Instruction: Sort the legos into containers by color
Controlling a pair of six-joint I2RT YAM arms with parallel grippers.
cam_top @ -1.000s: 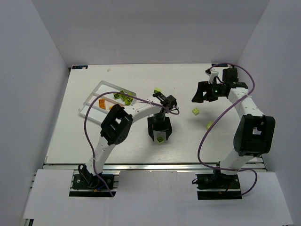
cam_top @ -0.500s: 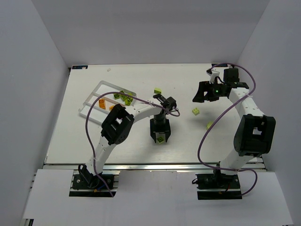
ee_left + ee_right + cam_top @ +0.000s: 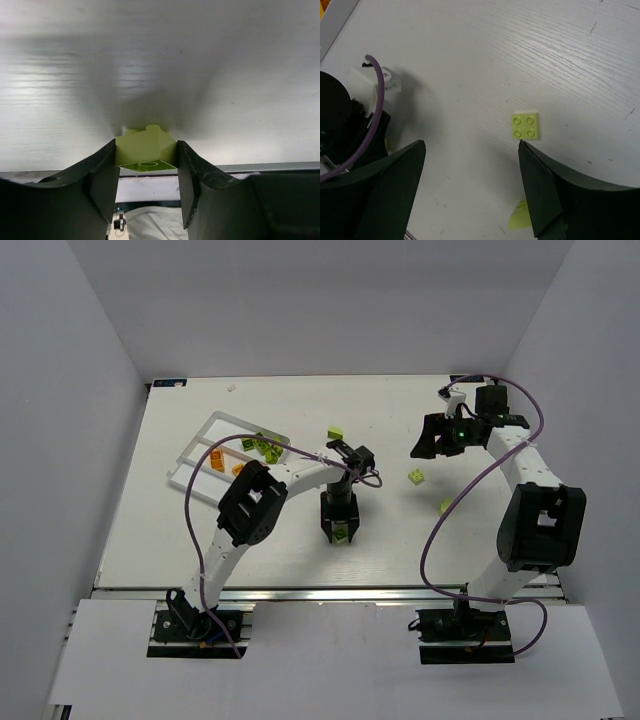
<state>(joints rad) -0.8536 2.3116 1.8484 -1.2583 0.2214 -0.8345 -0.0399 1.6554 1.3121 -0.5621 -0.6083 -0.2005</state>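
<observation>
My left gripper [image 3: 341, 528] points down at the table's middle front and is shut on a lime lego [image 3: 146, 150], which touches both pads and rests on the table. My right gripper [image 3: 428, 437] is open and empty, hovering at the back right. In the right wrist view a lime lego [image 3: 525, 125] lies just beyond its right finger, and another lime lego [image 3: 518, 219] lies nearer. From above these are the lego [image 3: 415, 477] and the lego [image 3: 446, 506]. A third lime lego [image 3: 335, 433] lies further back. The clear tray [image 3: 190, 447] at the back left holds orange legos [image 3: 217, 462] and green legos [image 3: 268, 447].
White walls enclose the table on three sides. A purple cable [image 3: 432, 530] loops beside the right arm and another [image 3: 190, 510] beside the left arm. A small white scrap [image 3: 232, 388] lies near the back edge.
My left gripper's jaws have narrowed and closed on the lime lego beneath it. The right arm has barely moved.
</observation>
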